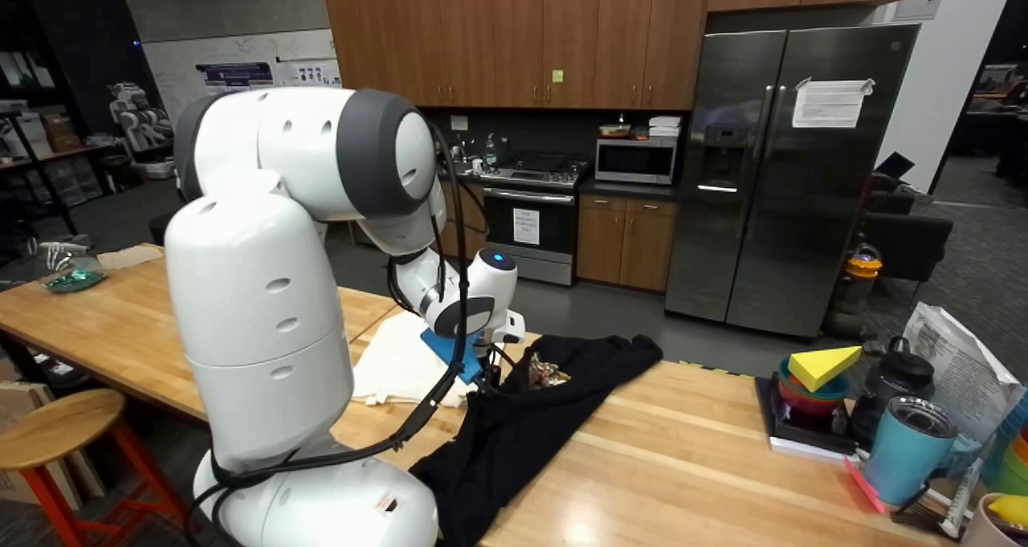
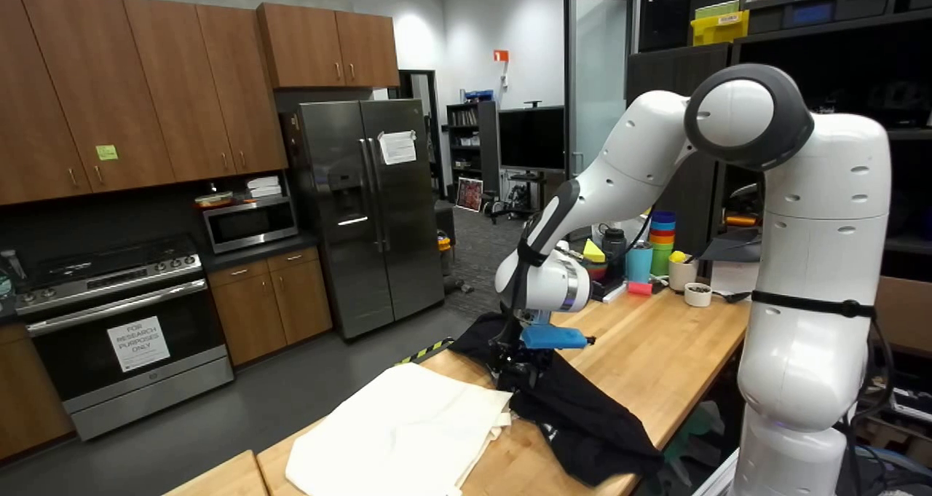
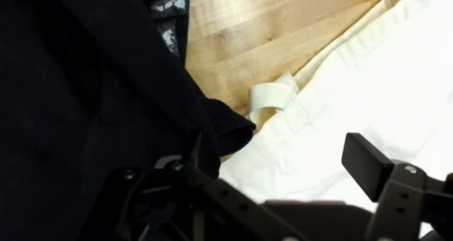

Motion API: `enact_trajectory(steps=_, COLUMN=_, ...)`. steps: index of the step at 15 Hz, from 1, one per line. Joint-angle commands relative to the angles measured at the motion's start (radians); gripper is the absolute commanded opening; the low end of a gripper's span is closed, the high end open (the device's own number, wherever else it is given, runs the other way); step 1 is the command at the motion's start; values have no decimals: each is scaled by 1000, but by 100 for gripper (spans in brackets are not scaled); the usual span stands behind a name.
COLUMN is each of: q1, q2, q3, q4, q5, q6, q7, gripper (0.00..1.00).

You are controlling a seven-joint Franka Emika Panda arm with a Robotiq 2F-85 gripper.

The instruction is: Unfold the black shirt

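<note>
One black shirt (image 2: 564,403) is lying rumpled on your table (image 2: 659,350), lower centre in an exterior view; your hand (image 3: 277,152) is standing wide; at right, a beige cup (image 2: 681,276) is holding a yellow object (image 2: 678,256), a white bowl (image 2: 697,298) dark contents (image 2: 697,288).

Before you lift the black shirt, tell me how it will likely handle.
Probably floppy: the black shirt lies in loose folds. Lifted at one end, it would likely sag and trail, being spread long across the wooden table.
</note>
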Motion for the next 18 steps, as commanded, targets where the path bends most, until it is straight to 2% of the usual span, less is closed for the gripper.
enact_trajectory(steps=1, q1=35, q2=-51, q3=17, q4=-66, q5=113, q6=120, q7=119, gripper=100)
enact_trajectory(steps=4, q1=60, q2=-56, q3=32, q4=-112, q5=135, q6=256, q7=256, gripper=100)
enact_trajectory(steps=7, q1=83, q2=-25, q3=16, q4=-167, q5=9, q6=399, q7=487, gripper=100)
enact_trajectory(steps=10, q1=100, q2=-3, q3=-48, q4=-225, q5=-221, q6=465, q7=734, gripper=100)
enact_trajectory(steps=11, q1=110, q2=53, q3=-102, q4=-190, q5=-307, q6=470, q7=791, gripper=100)
enact_trajectory(steps=12, q1=131, q2=45, q3=-165, q4=-202, q5=-407, q6=456, q7=862, gripper=100)
enact_trajectory(steps=13, q1=169, q2=36, q3=-237, q4=-203, q5=-500, q6=430, q7=931, gripper=79)
enact_trajectory(steps=15, q1=259, q2=30, q3=-398, q4=-175, q5=-686, q6=375, q7=1062, gripper=68)
enact_trajectory(steps=16, q1=299, q2=27, q3=-456, q4=-152, q5=-762, q6=343, q7=1125, gripper=61)
enact_trajectory(steps=18, q1=350, q2=2, q3=-524, q4=-114, q5=-908, q6=267, q7=1269, gripper=45)
